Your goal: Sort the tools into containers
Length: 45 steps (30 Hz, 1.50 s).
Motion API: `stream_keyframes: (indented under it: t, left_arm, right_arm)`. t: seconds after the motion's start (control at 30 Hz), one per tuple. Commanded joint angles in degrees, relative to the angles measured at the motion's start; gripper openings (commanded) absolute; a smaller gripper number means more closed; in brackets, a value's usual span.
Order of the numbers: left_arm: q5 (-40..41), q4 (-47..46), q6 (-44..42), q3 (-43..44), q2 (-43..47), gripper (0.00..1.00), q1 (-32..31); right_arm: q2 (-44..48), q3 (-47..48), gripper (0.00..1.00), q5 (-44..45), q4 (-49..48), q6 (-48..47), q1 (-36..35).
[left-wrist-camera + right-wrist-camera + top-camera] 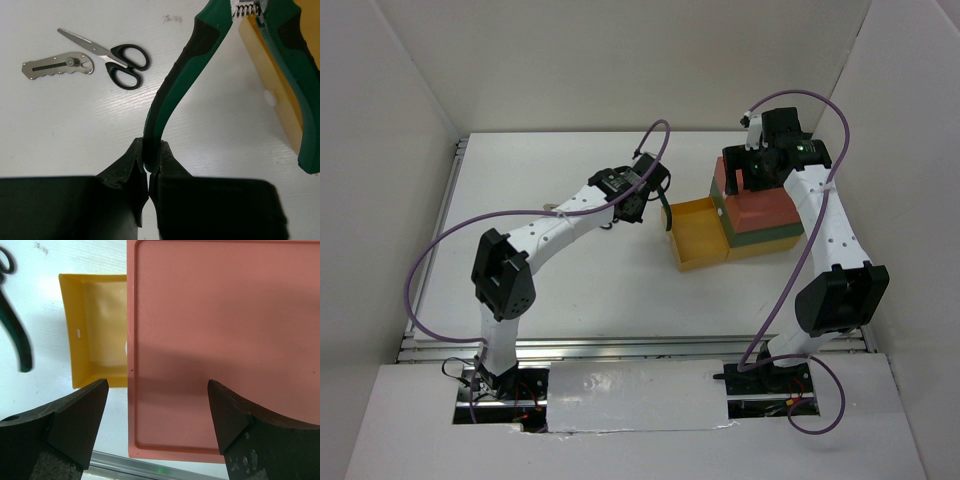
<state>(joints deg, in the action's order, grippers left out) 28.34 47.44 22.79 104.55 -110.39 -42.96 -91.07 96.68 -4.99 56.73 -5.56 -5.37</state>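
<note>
Light is bright, white and even from overhead, bounced by the pale walls. The desk [570, 290] is close to washed out, and the arms throw only faint, soft-edged shadows on it. From the left wrist, the left pincer [150, 152] is almost solid black with little detail (its edges slightly soft). The scissors [117, 60] ahead and to its left are sharp, with a thin shadow. The desk around them shows a streaky sheen. The pliers [172, 90] rising from that pincer look fairly crisp. From the right wrist, a soft shadow band crosses the red box [225, 315] just ahead of the right pincer [157, 387]. The yellow drawer [70, 330] ahead to its left holds a pale glare patch, and the far-left edge of that view is blurred.
</note>
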Motion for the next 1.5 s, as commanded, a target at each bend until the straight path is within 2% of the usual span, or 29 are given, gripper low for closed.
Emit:
stream_keyframes:
  t: [0.0,0.17,0.33,0.77,1.1,1.47]
  left_arm:
    - [3.0,3.3,3.8,6.7,-3.8,0.00,-2.3]
    - [2.9,4.9,6.2,14.2,-9.4,0.00,-4.1]
    - [4.0,5.2,6.6,17.3,-13.3,0.00,-6.0]
    - [3.0,5.2,6.9,20.2,-17.8,0.00,-7.5]
    - [-2.0,3.4,5.2,22.6,-20.7,0.00,-7.6]
    - [-3.9,3.2,4.8,23.2,-21.8,0.08,-7.7]
  right_arm:
    - [2.2,0.9,0.88,-0.6,-0.3,0.8,0.5]
    - [2.8,1.0,0.88,-0.7,-0.5,1.2,0.6]
    - [3.2,0.3,0.88,-0.7,-0.7,1.2,0.8]
    - [3.2,0.1,0.89,-1.6,-0.9,1.6,1.0]
    - [3.5,-0.5,0.89,-2.2,-1.1,1.5,1.8]
    - [3.4,-0.7,0.89,-2.8,-1.2,1.5,2.2]
